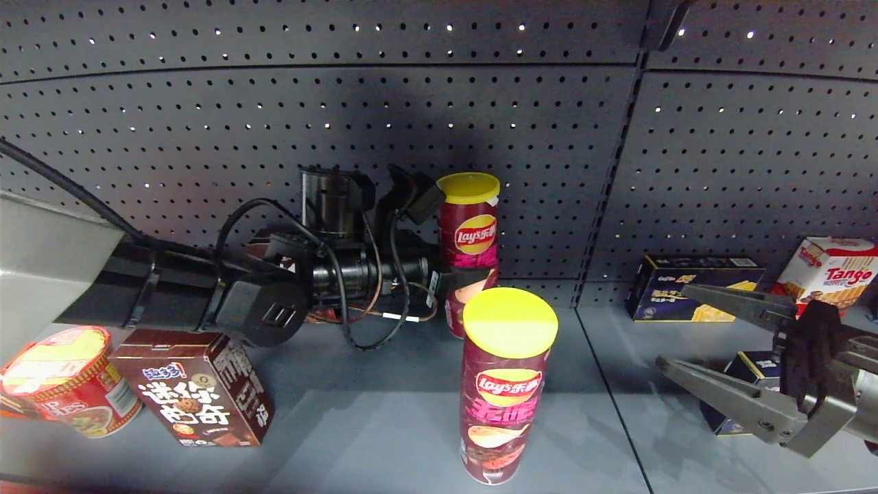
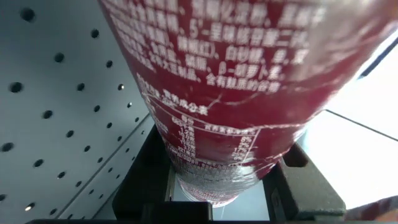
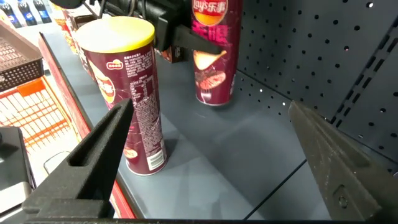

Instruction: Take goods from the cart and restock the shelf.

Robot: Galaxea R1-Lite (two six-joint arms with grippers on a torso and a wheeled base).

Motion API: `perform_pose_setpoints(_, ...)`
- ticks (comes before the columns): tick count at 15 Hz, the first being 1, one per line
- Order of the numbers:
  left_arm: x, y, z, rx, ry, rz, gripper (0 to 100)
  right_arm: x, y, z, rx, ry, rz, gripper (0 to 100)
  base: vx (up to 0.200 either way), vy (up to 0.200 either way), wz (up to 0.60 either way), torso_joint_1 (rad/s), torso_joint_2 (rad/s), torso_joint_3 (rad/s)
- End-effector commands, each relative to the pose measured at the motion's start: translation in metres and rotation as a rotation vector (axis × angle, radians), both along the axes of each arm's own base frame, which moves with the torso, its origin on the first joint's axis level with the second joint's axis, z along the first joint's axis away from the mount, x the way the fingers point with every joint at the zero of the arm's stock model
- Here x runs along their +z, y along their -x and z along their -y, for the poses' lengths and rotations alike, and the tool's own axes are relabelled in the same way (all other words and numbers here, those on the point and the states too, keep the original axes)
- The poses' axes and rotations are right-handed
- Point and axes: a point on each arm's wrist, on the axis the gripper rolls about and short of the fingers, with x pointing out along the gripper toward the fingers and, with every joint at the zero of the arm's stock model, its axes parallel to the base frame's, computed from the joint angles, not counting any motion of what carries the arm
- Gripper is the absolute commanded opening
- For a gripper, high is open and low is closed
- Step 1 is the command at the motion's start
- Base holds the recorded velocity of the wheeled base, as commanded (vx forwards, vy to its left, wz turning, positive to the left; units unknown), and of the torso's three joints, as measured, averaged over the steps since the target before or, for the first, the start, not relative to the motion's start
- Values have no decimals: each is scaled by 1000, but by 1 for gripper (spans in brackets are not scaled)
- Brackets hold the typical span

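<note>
So here's where we are: the left claw point(image 1: 461, 280) is clamped around the middle of a maroon chip can point(image 1: 470, 230) with a yellow lid. The can is upright at the back of the shelf point(image 1: 384, 412), near the pegboard point(image 1: 206, 103). In the left wrist view the dark pads point(image 2: 149, 180) squeeze it from both sides. We honestly can't tell if its base is touching the shelf or sits just above it.

A second chip can point(image 1: 504, 391) stands on its own nearer the front edge, directly in front of the held one and apart from it.

The right claw point(image 1: 675, 328) hangs off to the right with its fingers spread wide, nothing in it.

Other stuff: a brown cookie box point(image 1: 195, 394) and a cup of noodles point(image 1: 65, 391) at front left, plus dark blue boxes point(image 1: 693, 288) and a wafer box point(image 1: 830, 267) over on the right.
</note>
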Motion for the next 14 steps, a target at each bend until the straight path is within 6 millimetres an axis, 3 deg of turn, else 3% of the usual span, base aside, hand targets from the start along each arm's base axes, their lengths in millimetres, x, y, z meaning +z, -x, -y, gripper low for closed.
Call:
perform_pose_setpoints(1, -7, -1, 5, -10, -7, -16, 0, 0, 0, 0, 1, 1, -1, 100, 0, 0, 0, 0, 0, 0)
perform_pose_setpoints(13, -26, -6, 5, -1, -32, -59, 0, -1, 0, 0, -2, 2, -5, 100, 0, 0, 0, 0, 0, 0)
perform_pose_setpoints(14, -28, -5, 6, -1, -36, -66, 100, -1, 0, 0, -2, 2, -5, 100, 0, 0, 0, 0, 0, 0)
